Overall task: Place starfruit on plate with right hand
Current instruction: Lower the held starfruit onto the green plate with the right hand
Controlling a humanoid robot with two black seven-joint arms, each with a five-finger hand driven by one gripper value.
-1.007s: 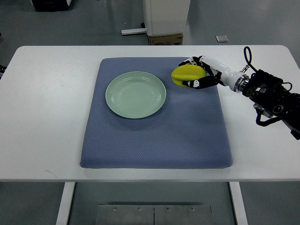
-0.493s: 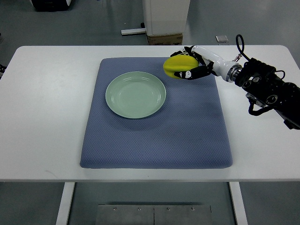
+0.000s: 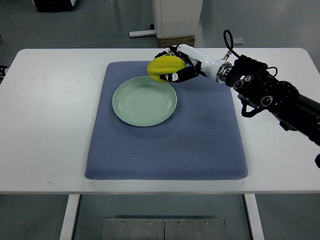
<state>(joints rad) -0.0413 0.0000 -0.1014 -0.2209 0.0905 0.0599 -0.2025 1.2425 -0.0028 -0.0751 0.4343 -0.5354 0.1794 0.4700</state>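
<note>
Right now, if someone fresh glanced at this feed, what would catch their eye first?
The bright yellow starfruit stands out most, gripped in the right hand at the far rim of the pale green plate, which holds nothing. The plate sits on a blue mat that covers the middle of the white table. The bulky black right arm reaches in from the right edge.

lab | white table (image 3: 45,110) | grey floor (image 3: 100,20) | white machine base (image 3: 176,17)
</note>
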